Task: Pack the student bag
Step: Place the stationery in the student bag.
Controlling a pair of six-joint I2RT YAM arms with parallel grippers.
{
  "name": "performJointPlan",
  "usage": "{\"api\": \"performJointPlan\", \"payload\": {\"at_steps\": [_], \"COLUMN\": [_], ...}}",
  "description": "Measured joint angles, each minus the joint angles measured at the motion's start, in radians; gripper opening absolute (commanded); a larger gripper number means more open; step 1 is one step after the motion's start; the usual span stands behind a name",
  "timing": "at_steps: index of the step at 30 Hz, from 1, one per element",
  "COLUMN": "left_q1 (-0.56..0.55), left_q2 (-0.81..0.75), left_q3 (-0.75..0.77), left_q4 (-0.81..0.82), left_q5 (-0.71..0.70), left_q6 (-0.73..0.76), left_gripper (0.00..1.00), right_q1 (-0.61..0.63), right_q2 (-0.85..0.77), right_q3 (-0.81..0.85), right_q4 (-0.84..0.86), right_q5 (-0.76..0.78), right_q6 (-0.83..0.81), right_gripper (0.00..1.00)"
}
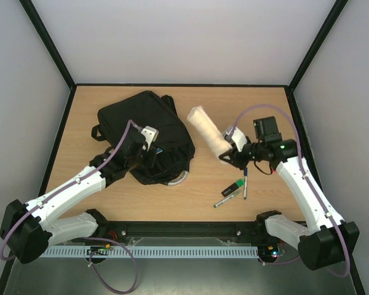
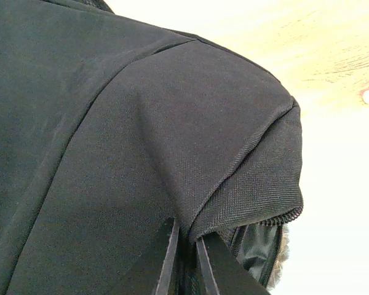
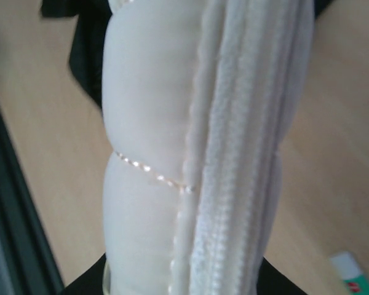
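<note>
The student bag, a black backpack, lies on the left half of the table with its grey loop handle toward the arms. My left gripper is shut on a fold of the bag's fabric near the zip; in the left wrist view the bag fills the frame and the gripper pinches that fold. My right gripper is shut on the lower end of a long cream zip pouch, held tilted above the table just right of the bag. The pouch fills the right wrist view, the right gripper clasping it at the bottom.
Two pens and a green marker lie on the wooden table in front of the right arm. A green and white object shows at the lower right of the right wrist view. Black frame posts border the table.
</note>
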State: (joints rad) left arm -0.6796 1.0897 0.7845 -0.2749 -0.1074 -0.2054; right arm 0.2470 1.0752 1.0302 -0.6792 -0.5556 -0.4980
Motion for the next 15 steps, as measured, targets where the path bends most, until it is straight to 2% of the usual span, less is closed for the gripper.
{"api": "performJointPlan", "payload": {"at_steps": [7,15], "left_q1": [0.019,0.029], "left_q2": [-0.002,-0.003], "left_q3": [0.0,0.0], "left_q4": [0.0,0.001], "left_q5": [0.014,0.021], "left_q6": [-0.003,-0.005], "left_gripper": [0.05,0.04], "right_q1": [0.179,0.38], "right_q2": [0.008,0.055], "right_q3": [-0.127,-0.158], "right_q4": [-0.071,-0.072], "right_q5": [0.01,0.085], "right_q6": [-0.112,-0.156], "right_gripper": [0.23,0.21]}}
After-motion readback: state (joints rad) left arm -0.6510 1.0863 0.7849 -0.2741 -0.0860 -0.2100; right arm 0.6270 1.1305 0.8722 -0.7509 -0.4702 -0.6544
